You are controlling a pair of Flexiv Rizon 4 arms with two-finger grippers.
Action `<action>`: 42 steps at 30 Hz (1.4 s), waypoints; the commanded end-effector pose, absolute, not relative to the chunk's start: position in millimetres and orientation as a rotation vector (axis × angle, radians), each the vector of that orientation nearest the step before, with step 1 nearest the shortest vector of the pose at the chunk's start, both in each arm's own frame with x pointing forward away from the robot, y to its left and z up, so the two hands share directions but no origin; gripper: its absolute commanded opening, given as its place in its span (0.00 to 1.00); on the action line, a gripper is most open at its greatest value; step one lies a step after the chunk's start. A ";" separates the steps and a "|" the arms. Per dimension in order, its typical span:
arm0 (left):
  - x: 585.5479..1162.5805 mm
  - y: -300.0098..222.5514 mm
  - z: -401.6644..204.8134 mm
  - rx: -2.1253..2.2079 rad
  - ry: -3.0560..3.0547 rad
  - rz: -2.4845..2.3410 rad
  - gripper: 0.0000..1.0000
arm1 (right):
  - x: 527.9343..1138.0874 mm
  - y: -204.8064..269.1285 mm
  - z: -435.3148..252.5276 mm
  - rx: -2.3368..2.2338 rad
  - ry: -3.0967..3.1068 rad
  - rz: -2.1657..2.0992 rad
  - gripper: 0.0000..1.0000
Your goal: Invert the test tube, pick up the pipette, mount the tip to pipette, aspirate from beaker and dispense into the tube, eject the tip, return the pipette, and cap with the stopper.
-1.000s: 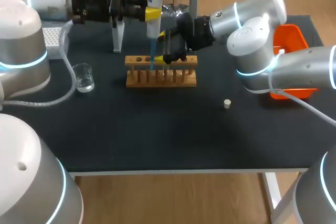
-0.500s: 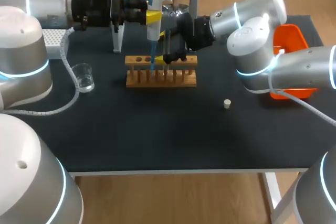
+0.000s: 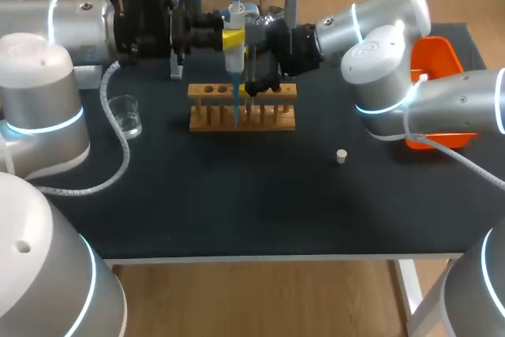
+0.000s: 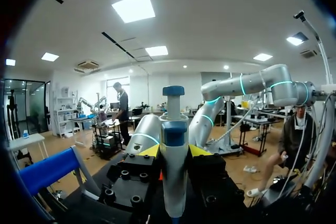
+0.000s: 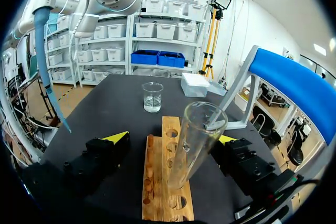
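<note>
Dispensing step, apparently: left gripper (image 3: 231, 39) pinches pipette (image 4: 174, 129), right gripper (image 5: 173, 138) spread around test tube (image 5: 198, 135); next, guide tip (image 5: 50, 61) into its mouth.

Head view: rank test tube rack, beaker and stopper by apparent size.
1. wooden test tube rack
2. glass beaker
3. stopper
The gaps are wide, so nearness to the camera should not change this order.
</note>
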State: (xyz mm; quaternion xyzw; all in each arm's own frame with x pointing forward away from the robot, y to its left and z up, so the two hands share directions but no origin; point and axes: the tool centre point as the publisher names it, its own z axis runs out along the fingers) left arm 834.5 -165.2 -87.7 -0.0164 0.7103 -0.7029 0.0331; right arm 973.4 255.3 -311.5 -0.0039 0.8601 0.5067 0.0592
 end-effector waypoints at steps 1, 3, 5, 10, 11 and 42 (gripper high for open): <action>829.4 -173.4 -93.9 -0.088 2.167 -2.167 0.00 | 972.6 254.6 -310.9 -0.011 2.605 1.533 1.00; 828.7 -177.1 -96.0 -0.095 2.163 -2.174 0.00 | 972.6 254.6 -310.9 -0.011 2.605 1.533 1.00; 827.9 -182.4 -97.1 -0.094 2.155 -2.182 0.00 | 972.6 254.6 -310.9 -0.011 2.605 1.533 1.00; 826.9 -188.3 -99.9 -0.089 2.157 -2.193 0.00 | 972.6 254.6 -310.9 -0.011 2.605 1.533 1.00; 826.8 -188.3 -99.9 -0.097 2.163 -2.182 0.00 | 972.6 254.6 -310.9 -0.011 2.605 1.533 1.00; 825.0 -187.7 -102.7 -0.120 2.169 -2.175 0.00 | 960.7 225.1 -301.3 -0.009 2.600 1.498 1.00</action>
